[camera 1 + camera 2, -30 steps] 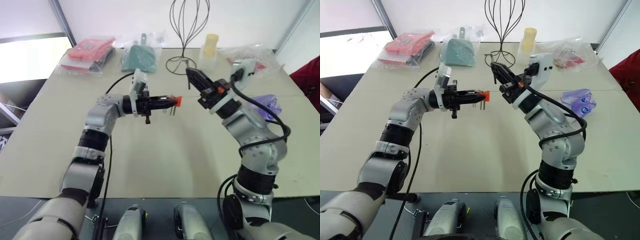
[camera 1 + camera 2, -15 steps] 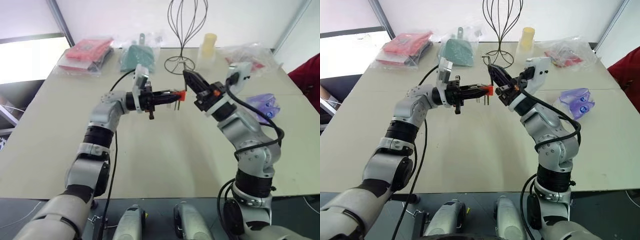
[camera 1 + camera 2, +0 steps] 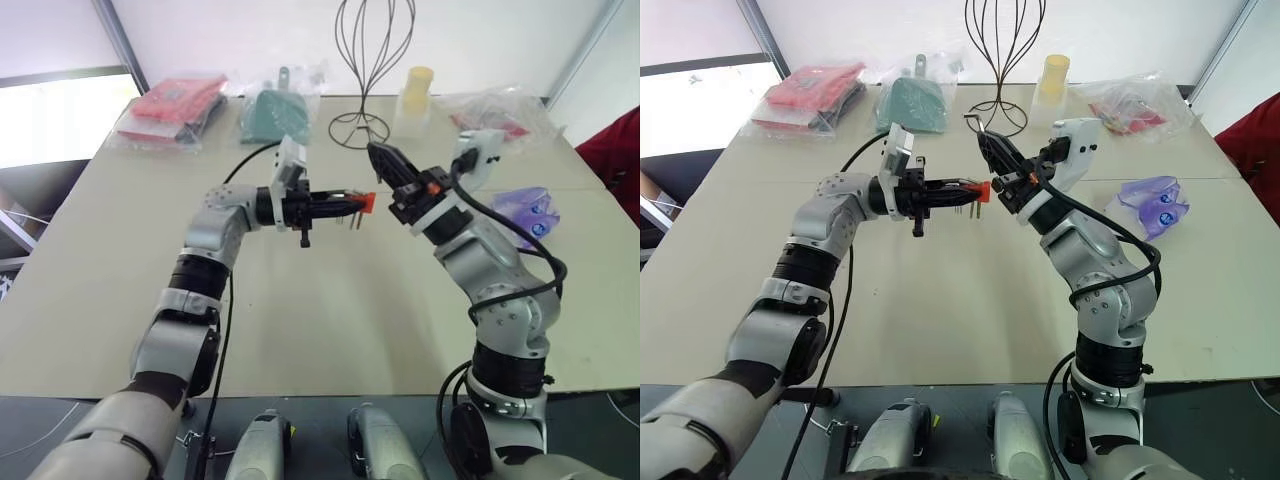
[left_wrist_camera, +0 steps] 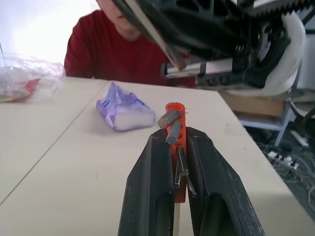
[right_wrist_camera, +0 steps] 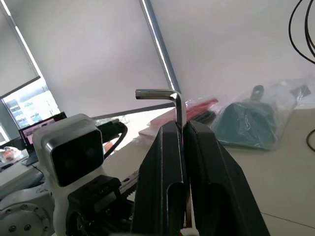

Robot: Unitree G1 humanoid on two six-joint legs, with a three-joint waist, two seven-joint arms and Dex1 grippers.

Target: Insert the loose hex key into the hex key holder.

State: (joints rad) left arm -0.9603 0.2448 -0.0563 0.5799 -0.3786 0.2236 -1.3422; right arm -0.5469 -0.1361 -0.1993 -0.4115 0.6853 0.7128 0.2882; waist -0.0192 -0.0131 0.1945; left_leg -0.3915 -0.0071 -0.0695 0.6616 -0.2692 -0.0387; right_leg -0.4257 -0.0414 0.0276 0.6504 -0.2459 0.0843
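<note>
Since a second ago the two grippers have drawn closer together above the table: the left gripper [image 3: 345, 204] with its red block has shifted toward the right gripper [image 3: 382, 158], and the gap between them has narrowed to a small one.

On the pale table [image 3: 320, 320], along the far edge, lie a red packet in clear plastic [image 3: 175, 100], a teal item in a bag [image 3: 277, 112], a black wire stand [image 3: 365, 70], a yellow cup [image 3: 420, 88] and a crinkled clear bag [image 3: 500, 105]. A purple pouch [image 3: 530, 210] sits on the table past the right arm. In the left wrist view a person in a red shirt [image 4: 123, 51] sits beyond the table. None of these lies between the two grippers; the space there is free.

The hex key holder [image 4: 175, 147] is held in the air, pointing toward the right gripper, its grey keys [image 4: 170, 125] sticking out from its side. The loose hex key [image 5: 170, 101] stands up out of the right gripper's tips, its short bent leg turned sideways at the top, just beyond and slightly above the holder's end, not touching it.

The left gripper's fingers [image 4: 152, 196] are clamped on the holder's sides. The right gripper's fingers [image 5: 165, 167] are pinched tight on the long leg of the key.
</note>
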